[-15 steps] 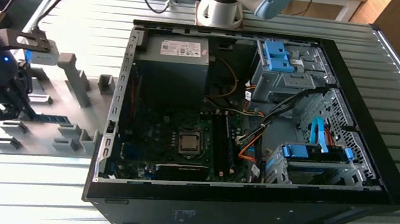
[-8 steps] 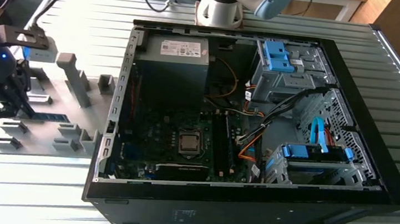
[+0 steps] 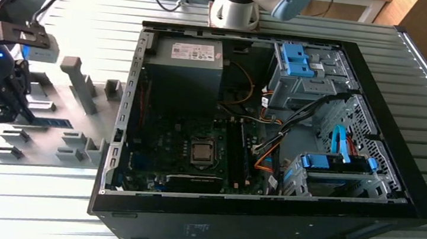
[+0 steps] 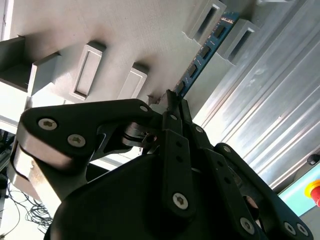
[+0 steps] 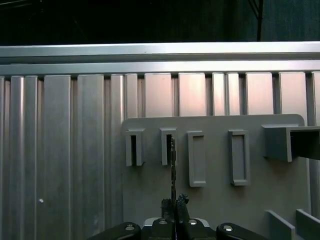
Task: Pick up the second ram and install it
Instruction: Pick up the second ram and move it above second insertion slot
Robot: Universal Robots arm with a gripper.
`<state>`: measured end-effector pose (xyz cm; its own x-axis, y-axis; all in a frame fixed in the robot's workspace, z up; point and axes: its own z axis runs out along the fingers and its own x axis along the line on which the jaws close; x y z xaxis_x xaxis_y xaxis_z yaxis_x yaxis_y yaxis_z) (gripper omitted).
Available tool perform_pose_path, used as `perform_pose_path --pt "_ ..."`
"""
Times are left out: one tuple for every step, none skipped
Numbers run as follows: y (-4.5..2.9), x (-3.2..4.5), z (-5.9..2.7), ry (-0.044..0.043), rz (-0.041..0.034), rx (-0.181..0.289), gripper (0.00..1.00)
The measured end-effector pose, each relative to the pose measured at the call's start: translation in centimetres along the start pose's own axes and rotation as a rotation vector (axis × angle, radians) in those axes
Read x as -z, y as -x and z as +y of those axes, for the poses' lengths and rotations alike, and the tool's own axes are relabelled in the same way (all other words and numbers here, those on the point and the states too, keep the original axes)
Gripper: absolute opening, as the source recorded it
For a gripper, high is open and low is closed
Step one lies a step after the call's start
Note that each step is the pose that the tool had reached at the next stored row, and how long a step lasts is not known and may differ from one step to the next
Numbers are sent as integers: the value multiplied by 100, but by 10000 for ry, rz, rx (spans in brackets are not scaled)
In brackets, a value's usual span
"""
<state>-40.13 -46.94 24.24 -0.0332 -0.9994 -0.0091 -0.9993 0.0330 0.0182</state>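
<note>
I have the gripper (image 3: 22, 113) out at the exterior view's left, over the grey holder plate (image 3: 52, 141) on the ribbed metal table (image 3: 88, 23). In the second wrist view its fingertips (image 4: 172, 102) are pressed together on the near end of the memory stick (image 4: 205, 50), so I judge that I am pinching the stick, not hovering over it.

What matters to me is the line of the stick. Its long axis runs straight out from the fingertips, roughly level and at about a right angle to the gripper's own axis. In the first wrist view I see it edge-on, as a thin dark line (image 5: 173, 167) rising from the gripper (image 5: 174, 204) toward the slotted holder blocks (image 5: 168, 146). So it stands on its thin edge and does not lie flat.

In the second wrist view the chip side faces the camera. The far end passes between two grey holder blocks, one (image 4: 207, 17) on each side (image 4: 245, 35). I cannot tell whether that end rests in its seat or has come free of it.

The open computer case (image 3: 398, 174) lies well apart from the gripper, toward the exterior view's right. The long black memory slots (image 3: 235, 151) sit beside the processor socket (image 3: 200, 152) near the middle of the board. They run near to far in the exterior view, while the stick lies more across it, so I judge the two lines do not match as it is held.
</note>
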Motion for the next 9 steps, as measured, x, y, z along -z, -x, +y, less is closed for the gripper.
perform_pose_path --pt "0 10 0 1 0 0 14" --pt "0 21 0 0 1 0 14" --pt "0 30 1 0 1 0 14" --pt "0 39 1 0 0 0 14" --pt "0 48 1 1 1 0 14" --pt "0 55 1 0 1 0 14" --pt "1 63 1 0 0 0 14" --pt "1 73 1 0 0 0 14" --pt "1 81 1 -1 -1 0 14"
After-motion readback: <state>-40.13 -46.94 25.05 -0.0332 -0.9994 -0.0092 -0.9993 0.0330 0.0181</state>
